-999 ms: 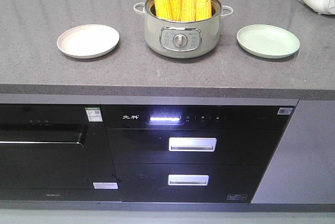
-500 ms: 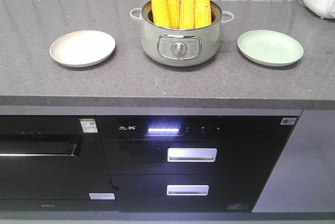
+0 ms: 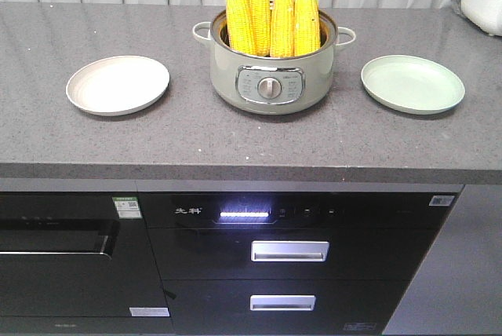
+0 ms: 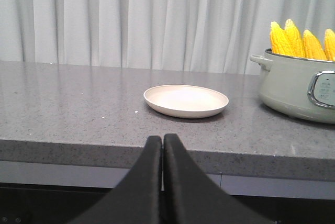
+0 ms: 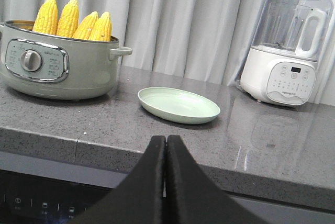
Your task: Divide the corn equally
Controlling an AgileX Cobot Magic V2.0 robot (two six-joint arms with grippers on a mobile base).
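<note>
With left gripper (image 4: 163, 148) and right gripper (image 5: 165, 148) both pressed together, part them before gripping upright corn (image 3: 271, 14) at twelve o'clock.

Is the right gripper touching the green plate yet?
Apart. In the right wrist view the right gripper, jaws shut, sits short of the green plate, with bare grey countertop showing between them.

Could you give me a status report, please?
Left gripper, right gripper shut, empty. Four corn cobs upright in pot. Beige plate, green plate bare. Nothing blocking.
</note>
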